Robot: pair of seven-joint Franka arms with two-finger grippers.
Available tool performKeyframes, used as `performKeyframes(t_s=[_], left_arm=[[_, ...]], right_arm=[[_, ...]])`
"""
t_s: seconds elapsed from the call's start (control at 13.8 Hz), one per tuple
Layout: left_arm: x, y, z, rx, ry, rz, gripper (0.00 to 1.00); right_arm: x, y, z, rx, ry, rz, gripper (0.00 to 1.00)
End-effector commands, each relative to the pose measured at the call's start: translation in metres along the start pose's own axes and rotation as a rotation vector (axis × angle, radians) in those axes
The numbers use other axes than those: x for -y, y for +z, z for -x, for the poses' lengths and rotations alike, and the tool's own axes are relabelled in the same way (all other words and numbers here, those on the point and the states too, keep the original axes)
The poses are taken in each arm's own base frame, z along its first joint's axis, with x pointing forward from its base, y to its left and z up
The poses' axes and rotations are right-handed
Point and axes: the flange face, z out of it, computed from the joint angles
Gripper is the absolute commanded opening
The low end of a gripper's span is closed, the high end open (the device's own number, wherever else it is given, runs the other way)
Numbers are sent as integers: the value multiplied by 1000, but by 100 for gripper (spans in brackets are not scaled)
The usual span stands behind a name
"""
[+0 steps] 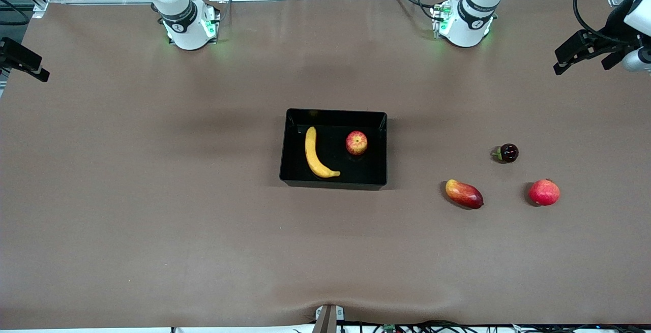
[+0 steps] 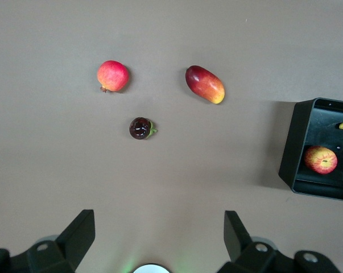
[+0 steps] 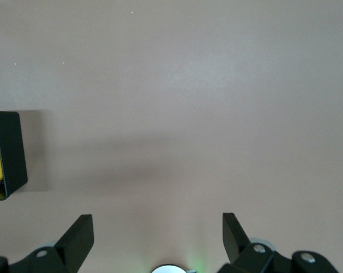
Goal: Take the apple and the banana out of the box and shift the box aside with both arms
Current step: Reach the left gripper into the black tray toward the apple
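Mid-table sits the box (image 1: 333, 183), long side running 3–9 o'clock in the front view. Banana (image 1: 315, 153) and apple (image 1: 356, 143) both inside it, not touching; apple sits at roughly 2 o'clock from the banana's middle.

Banana long axis runs about 12 to 5 o'clock, curve bowing toward the right arm's end, lower tip hooked toward the apple. It looks like a light, smooth plastic fruit, so my guess is slippery. Pinch across the mid-body, jaws square to the long axis.

Apple: small, round, probably light, likely to roll. Take it across the widest part from above; orientation doesn't matter.

Box looks stiff, glossy, low-walled, likely light once empty. Each arm should grab a short end wall.

Left gripper (image 2: 160, 230) is fully spread, holding nothing, hanging high over the table's edge at its own end. Right gripper (image 3: 158, 230) is equally wide and empty, over bare table at its end, box corner just in its wrist view. Neither is near the box yet.

Off-task: mango-shaped fruit (image 1: 464, 194), plain red fruit (image 1: 544, 192), dark small fruit (image 1: 507, 153), all on the table toward the left arm's end.
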Motion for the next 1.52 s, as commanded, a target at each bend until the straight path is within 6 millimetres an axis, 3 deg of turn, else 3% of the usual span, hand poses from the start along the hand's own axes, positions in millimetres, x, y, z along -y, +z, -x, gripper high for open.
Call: performKeyframes(t_s=[0.0,0.22,0.51,0.72,0.87,1.01,1.23,1.44], left_arm=[[2,-5,-2,10,1,-22,100],[1,-9,0,7,6,-44,100],[-21,0,-5,23,44,-43,100],[-90,35,-6,90,69,-48,100],[-161,78,-4,148,6,-70,100],[-219,122,-9,147,-105,-51,100],[-290,180,-4,156,-195,-22,100],[-343,243,6,132,-331,-59,100]], right_arm=[[-2,-3,-1,2,1,8,100],[-2,-3,-1,4,1,8,100],[-2,-3,-1,4,1,8,100],[-2,-4,-1,2,3,8,100],[-2,-3,-1,4,3,8,100],[-3,-3,-1,4,1,8,100],[-3,-3,-1,4,4,8,100],[-3,-3,-2,6,4,8,100]])
